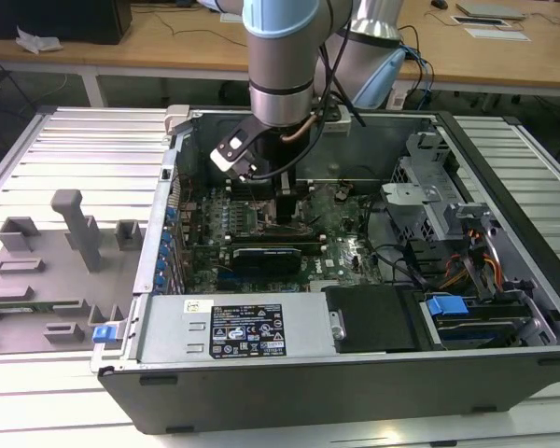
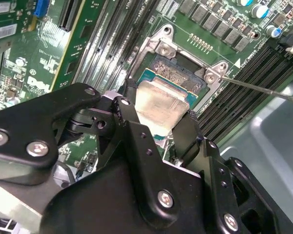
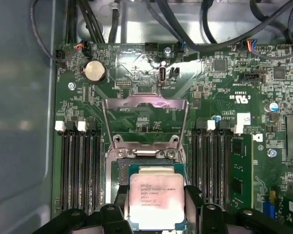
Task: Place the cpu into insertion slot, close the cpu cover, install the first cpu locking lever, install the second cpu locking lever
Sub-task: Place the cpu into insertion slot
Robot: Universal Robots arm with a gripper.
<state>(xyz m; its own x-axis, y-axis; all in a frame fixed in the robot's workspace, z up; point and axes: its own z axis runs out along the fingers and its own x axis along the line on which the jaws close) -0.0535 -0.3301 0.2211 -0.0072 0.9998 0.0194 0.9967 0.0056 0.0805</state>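
A: Stage of the job?

B: First step, by the look of it: getting the cpu [image 3: 156, 197] into the insertion slot [image 3: 151, 169]. Not seated yet, as far as can be judged.

A: State of the gripper [image 3: 156, 214]?

B: Clenched on the cpu, with a black finger [image 2: 132, 122] pressed to each of two opposite edges in both wrist views. Reaching down inside the open computer case [image 1: 355, 392] in the exterior view, low over the motherboard [image 3: 219, 97].

A: And the chip itself?

B: Hanging just over the slot, silver top up, seemingly tilted a little in the second wrist view, with the slot's far rim and contact field bare beyond it. Touching the slot or clear of it — cannot tell.

A: The cpu cover [image 3: 145, 101]?

B: Open, lying back beyond the slot, well out of the way. Also a thin lever [image 2: 259, 87] sticking out free beside the slot, latched to nothing.

A: Demands of the next move?

B: Probably a level, square descent — corners matched to the slot's frame, no sideways drag over the contacts, no letting go before lying flat.
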